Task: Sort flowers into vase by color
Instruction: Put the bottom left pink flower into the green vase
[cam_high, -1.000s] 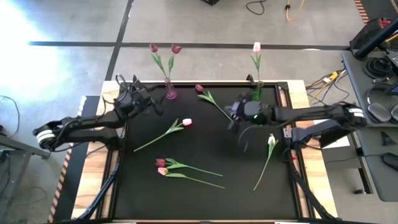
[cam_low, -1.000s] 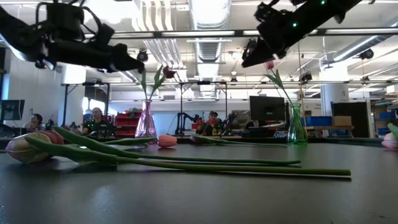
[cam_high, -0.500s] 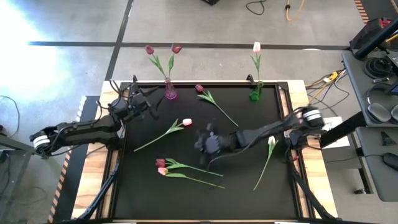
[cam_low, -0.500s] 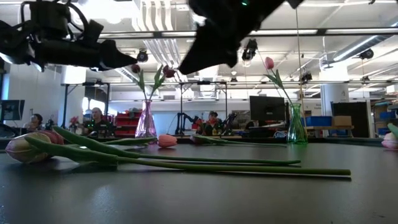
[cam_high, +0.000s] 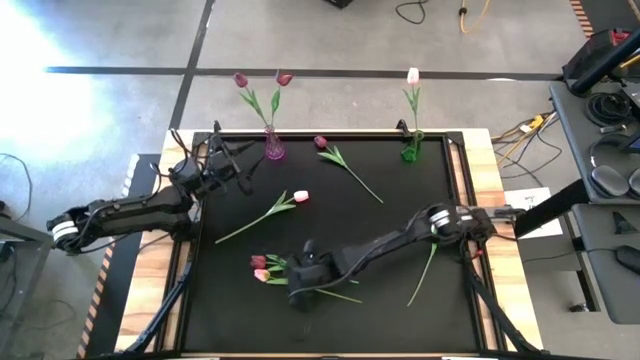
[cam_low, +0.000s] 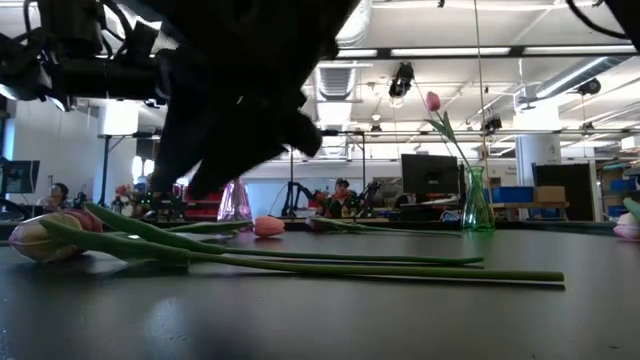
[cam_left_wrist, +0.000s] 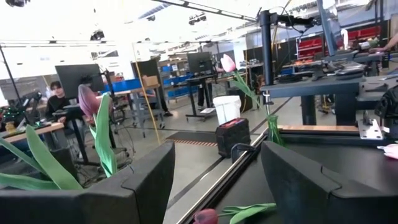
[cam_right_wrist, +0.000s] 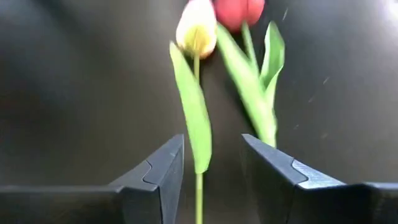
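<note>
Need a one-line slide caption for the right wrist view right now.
Open right gripper poised over the pale tulip lying beside the red tulip on the black table.

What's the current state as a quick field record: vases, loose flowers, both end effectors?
purple vase: two maroon tulips
green vase: one pale tulip
pair of tulips: maroon and pale heads side by side, lying at front of mat
other loose tulips: three on mat
right end effector: open, over the pair's stems, straddling pale tulip stem
left end effector: open, empty, near purple vase
</note>
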